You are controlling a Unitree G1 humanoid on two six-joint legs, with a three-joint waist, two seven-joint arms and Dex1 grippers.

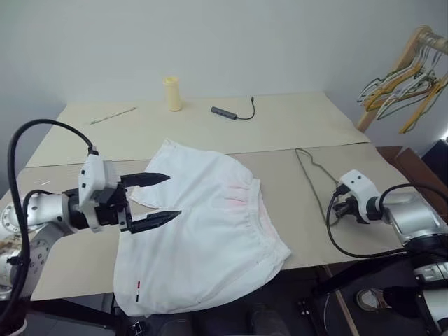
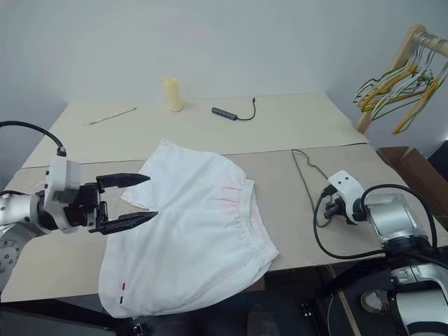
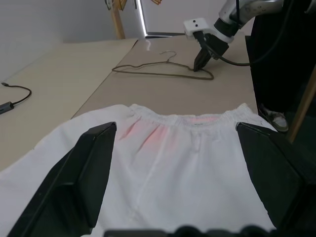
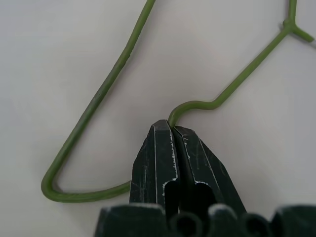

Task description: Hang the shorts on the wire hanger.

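Note:
The white shorts (image 1: 203, 224) lie flat on the tan table (image 1: 294, 119), waistband toward the right, one hem with a small red mark hanging over the near edge. My left gripper (image 1: 173, 196) hovers open just over the left side of the shorts, with nothing between its fingers. The thin wire hanger (image 3: 153, 74) lies on the table to the right of the shorts. My right gripper (image 4: 170, 126) is shut on the wire hanger (image 4: 98, 98) at its near corner, fingertips down against the tabletop.
A yellow bottle (image 1: 172, 93), a dark adapter with cable (image 1: 225, 112) and a thin stick (image 1: 112, 115) lie on the far half of the table. A wooden rack with thicker hangers (image 1: 409, 77) stands at the far right, beyond the table's edge.

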